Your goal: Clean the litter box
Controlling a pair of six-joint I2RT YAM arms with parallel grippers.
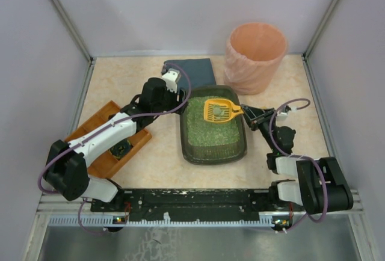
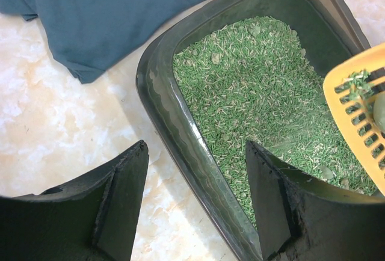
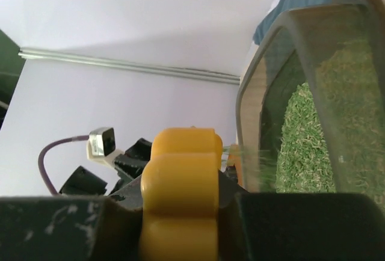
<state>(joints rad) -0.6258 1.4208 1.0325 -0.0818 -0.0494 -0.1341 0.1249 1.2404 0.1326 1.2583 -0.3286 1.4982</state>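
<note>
Overhead camera looks down; both close wrist views share litter box (image 2: 157, 89).

scoop (image 1: 220, 110) over litter box (image 1: 214, 160) far end, near half open, bin (image 1: 255, 56) behind

Scoop (image 1: 220, 110) over litter box (image 1: 214, 159) (bin (image 1: 255, 56) behind)

Bright, even light is given from above; soft shadows are cast on the desk (image 1: 162, 165), and a faint sheen is seen on the litter box (image 2: 156, 92) rim. The yellow scoop handle (image 3: 180, 195) is blurred at close range.
</note>
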